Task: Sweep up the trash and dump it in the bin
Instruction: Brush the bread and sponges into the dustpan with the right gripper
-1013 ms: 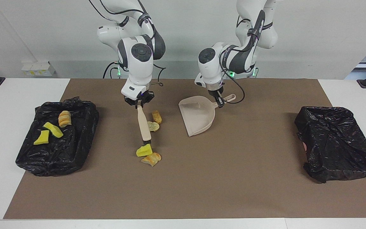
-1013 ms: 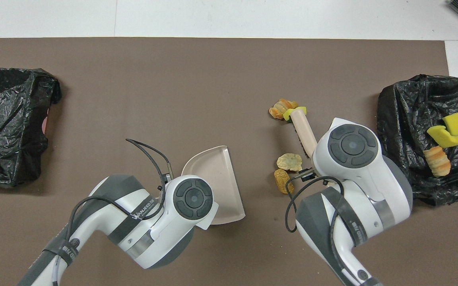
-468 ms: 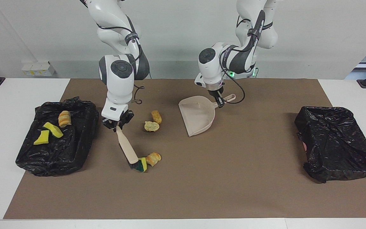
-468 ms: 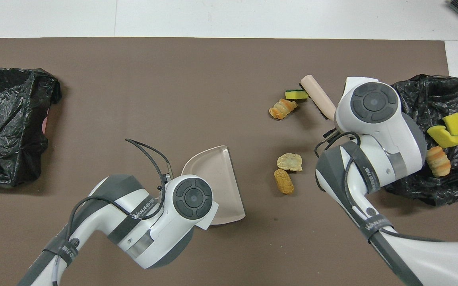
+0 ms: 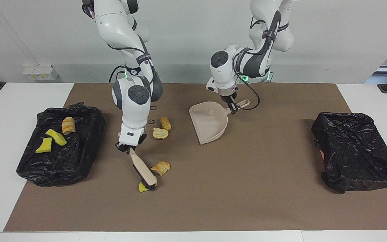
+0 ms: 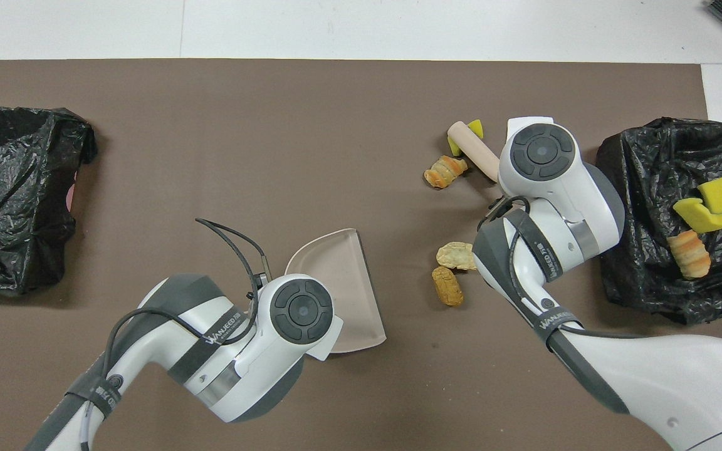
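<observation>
The right gripper [image 5: 128, 148] has its fingers closed on the handle of the beige brush [image 5: 142, 169], which slants down to the brown mat [image 5: 213, 208]; the dark bristle end touches a yellow sponge chunk [image 5: 143, 188], the piece lying farthest from the robots. The left gripper [image 5: 232, 108] is closed on the handle of the beige dustpan [image 5: 209, 121], whose flat mouth rests on the mat. A golden croissant bit [image 5: 161, 167] lies just beside the brush head, toward the dustpan. Two more bread bits [image 5: 162, 129] lie touching each other, nearer to the robots than the brush head, between the right arm and the dustpan. The black-lined bin [image 5: 60, 148] beside the brush, at the right arm's end, holds two yellow chunks [image 5: 50, 141] and one bread roll [image 5: 68, 125]. Between the brush and the dustpan the mat is not bare. A second black-lined bin [image 5: 356, 151] stands well apart from the dustpan, at the left arm's end.
</observation>
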You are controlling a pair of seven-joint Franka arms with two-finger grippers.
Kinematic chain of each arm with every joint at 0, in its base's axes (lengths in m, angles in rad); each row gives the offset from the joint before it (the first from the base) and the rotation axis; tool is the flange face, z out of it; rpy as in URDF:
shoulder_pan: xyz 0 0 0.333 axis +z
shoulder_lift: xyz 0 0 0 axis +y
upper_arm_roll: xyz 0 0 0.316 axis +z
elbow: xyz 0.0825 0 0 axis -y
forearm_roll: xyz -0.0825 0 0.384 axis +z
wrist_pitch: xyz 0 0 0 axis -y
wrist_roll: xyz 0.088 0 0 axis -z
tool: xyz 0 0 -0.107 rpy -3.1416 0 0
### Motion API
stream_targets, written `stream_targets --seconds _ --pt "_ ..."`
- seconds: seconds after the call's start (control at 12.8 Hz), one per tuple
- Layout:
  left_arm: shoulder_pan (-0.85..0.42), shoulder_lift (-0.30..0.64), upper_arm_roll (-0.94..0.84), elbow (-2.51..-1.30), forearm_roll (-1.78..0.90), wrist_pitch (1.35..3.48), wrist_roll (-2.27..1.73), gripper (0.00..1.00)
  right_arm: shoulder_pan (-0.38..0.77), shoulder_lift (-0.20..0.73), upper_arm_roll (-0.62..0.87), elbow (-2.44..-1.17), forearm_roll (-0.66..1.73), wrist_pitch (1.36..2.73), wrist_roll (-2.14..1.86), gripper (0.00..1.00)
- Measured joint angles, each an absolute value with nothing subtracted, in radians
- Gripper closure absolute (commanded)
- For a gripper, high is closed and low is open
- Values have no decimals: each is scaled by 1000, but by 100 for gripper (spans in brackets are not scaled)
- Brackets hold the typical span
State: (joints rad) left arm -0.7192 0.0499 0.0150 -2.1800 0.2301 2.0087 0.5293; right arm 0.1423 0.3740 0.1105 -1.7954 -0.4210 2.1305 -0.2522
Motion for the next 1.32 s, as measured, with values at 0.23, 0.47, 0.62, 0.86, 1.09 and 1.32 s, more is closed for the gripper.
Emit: stream_targets --seconds 0.23,0.47,0.62,0.86,1.09,1.32 --pt "-718 50 15 -2180 230 2009 529 100 143 351 144 -1852 -414 2106 -275 100" --pt "-717 50 15 -2180 230 2009 529 100 147 302 189 -1908 -333 2021 -276 100" --pt "-716 50 15 -2180 230 2009 529 100 156 276 220 -1929 -264 1968 -276 100" --pt "-716 50 15 -2181 229 2009 493 100 206 250 235 -1942 -167 1879 -276 100" --pt "-716 50 15 -2184 229 2009 458 100 273 230 237 -1951 -52 1850 -221 100" --pt "-712 50 16 -2186 226 2009 445 100 325 205 238 -1952 72 1847 -144 100"
